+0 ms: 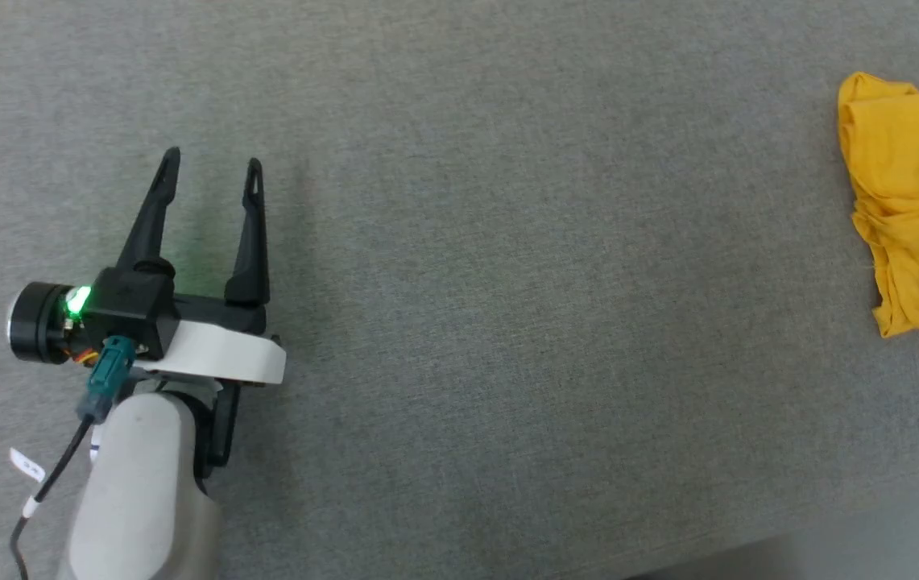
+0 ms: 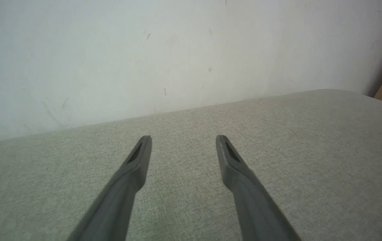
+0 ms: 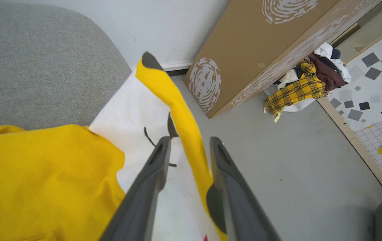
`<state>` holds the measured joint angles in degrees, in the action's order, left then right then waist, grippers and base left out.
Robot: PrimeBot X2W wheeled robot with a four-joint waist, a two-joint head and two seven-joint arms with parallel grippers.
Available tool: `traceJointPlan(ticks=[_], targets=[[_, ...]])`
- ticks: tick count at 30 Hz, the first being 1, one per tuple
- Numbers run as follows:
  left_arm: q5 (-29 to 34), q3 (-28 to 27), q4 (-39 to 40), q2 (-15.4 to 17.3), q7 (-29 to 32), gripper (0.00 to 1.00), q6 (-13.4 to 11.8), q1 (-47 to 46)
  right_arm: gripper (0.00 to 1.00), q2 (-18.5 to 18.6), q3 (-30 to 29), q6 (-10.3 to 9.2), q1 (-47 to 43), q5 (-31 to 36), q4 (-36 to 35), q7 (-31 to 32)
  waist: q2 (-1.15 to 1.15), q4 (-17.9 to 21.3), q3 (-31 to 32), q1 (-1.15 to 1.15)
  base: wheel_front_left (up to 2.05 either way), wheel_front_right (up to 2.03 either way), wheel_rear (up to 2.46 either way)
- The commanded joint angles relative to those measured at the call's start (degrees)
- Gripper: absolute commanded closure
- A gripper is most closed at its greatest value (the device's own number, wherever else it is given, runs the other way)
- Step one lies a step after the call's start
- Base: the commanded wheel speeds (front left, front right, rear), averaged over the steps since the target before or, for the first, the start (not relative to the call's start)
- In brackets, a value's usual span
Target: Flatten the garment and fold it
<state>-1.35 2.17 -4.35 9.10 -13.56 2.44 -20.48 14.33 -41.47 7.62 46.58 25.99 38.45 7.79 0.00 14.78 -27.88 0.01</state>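
A wide grey woven-fabric surface [image 1: 507, 322] carries the work. The bright yellow thin cotton T-shirt [image 1: 910, 201] lies bunched and creased at the surface's 3 o'clock edge in the head view. In the right wrist view its white-printed front with black lines appears to hang past that edge.

The left claw [image 1: 214, 159] hovers at 10 o'clock, fingers spread with nothing between them, well apart from the T-shirt. The right claw [image 3: 189, 140] sits over the hanging edge, fingers partly spread with a yellow band showing in the gap; no pinch is evident.

Flattening looks barely begun. Next, I judge, the right claw must close on that edge and draw the T-shirt toward the middle for spreading.
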Motion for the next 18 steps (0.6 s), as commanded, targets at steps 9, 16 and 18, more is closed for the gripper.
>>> traceJointPlan(ticks=[9, 16, 18], targets=[[-2.6, 1.2, -4.4, -3.1, -1.3, 0.0, -0.9, 2.4, 0.0, 1.8, 2.1, -0.13, -4.8, -5.4, 0.7, -8.3, 0.0, -5.9, 11.0, -0.01, 0.0, 0.0, 0.0], [-6.1, 2.1, -6.8, -5.0, -1.4, 0.0, -0.5, 5.8, 0.0, 1.7, 12.1, -0.13, -14.4, -17.0, -6.9, -12.9, 0.0, -10.7, 19.2, -0.01, 0.0, 0.0, 0.0], [-6.5, 2.2, -7.0, -5.2, -1.4, 0.0, -0.5, 6.3, 0.0, 1.5, 13.8, -0.13, -16.2, -19.0, -9.0, -13.2, 0.0, -11.3, 20.0, -0.01, 0.0, 0.0, 0.0]])
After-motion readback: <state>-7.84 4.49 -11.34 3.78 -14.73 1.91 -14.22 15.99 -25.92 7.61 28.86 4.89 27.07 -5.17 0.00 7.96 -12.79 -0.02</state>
